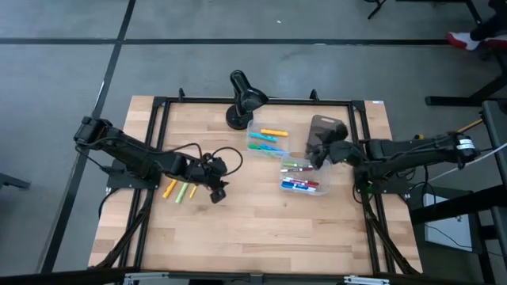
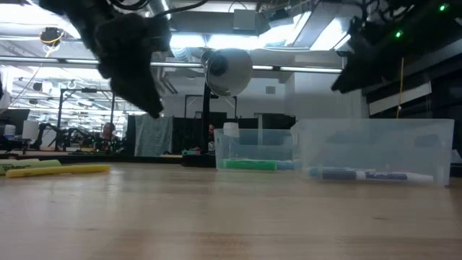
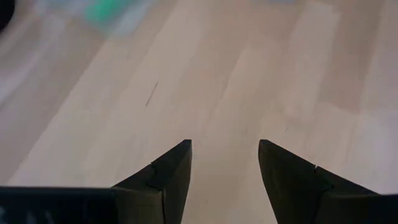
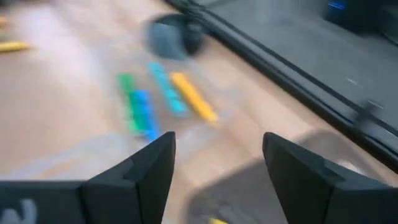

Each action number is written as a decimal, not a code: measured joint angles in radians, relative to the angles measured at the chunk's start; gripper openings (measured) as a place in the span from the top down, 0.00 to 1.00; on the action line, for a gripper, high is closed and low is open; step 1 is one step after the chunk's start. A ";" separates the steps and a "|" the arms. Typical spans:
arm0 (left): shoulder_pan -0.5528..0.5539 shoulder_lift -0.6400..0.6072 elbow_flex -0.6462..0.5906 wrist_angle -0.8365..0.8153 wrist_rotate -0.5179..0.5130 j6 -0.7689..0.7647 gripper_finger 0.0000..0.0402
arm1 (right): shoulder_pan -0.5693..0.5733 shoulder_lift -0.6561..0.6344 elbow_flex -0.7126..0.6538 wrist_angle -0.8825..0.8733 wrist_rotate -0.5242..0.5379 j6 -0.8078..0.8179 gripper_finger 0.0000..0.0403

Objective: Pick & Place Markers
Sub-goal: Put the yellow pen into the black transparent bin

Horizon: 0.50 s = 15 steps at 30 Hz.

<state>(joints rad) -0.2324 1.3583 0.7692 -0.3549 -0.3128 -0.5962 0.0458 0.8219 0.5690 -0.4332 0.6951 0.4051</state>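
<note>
**A:** Markers first: three of them (image 1: pixel 181 190), one orange and two yellow-green, lie loose on the desk (image 1: pixel 261 229), just beside your left hand (image 1: pixel 218 190) on the side toward that arm's base. The rest sit in two clear bins close to your right hand (image 1: pixel 317 154).

**B:** Which bin holds what?

**A:** The bin (image 1: pixel 266 139) a little farther from your right hand, toward the black lamp (image 1: pixel 242 99), holds an orange-yellow marker (image 1: pixel 274 132) with green and blue ones below it. The bin (image 1: pixel 301 178) just beside your right hand holds a mix of green, pink, red and blue markers.

**B:** And the hands themselves?

**A:** Your left hand hovers over bare wood, fingers (image 3: pixel 168 180) apart, nothing between them. Your right hand hangs above the near bin's edge, next to a grey-brown tray (image 1: pixel 326 128). Its fingers (image 4: pixel 143 174) also stand wide apart and grip nothing.

**B:** Anything from desk level?

**A:** In the low view both hands are raised clear of the desk. A yellow-green marker (image 2: pixel 58 170) lies flat below your left hand, a green marker (image 2: pixel 249 165) rests on the floor of the farther bin, and a blue-and-white one (image 2: pixel 368 175) on the floor of the nearer bin.
</note>
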 joint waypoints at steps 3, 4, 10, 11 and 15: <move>-0.010 -0.003 0.000 -0.056 -0.005 -0.081 0.55 | 0.056 0.000 0.000 0.090 -0.075 -0.073 0.40; -0.011 -0.002 0.000 -0.071 -0.003 -0.100 0.55 | 0.075 0.000 0.000 0.123 -0.103 -0.092 0.40; -0.025 0.027 -0.011 -0.121 0.003 -0.173 0.55 | 0.173 0.000 0.000 0.292 -0.194 -0.129 0.40; -0.026 0.034 -0.015 -0.126 0.002 -0.182 0.55 | 0.186 0.001 0.000 0.312 -0.194 -0.127 0.40; -0.031 0.052 -0.024 -0.159 -0.038 -0.237 0.55 | 0.226 0.024 0.000 0.401 -0.193 -0.122 0.40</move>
<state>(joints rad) -0.2630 1.4104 0.7456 -0.5138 -0.3503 -0.8331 0.2716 0.8460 0.5690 -0.0323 0.5026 0.2832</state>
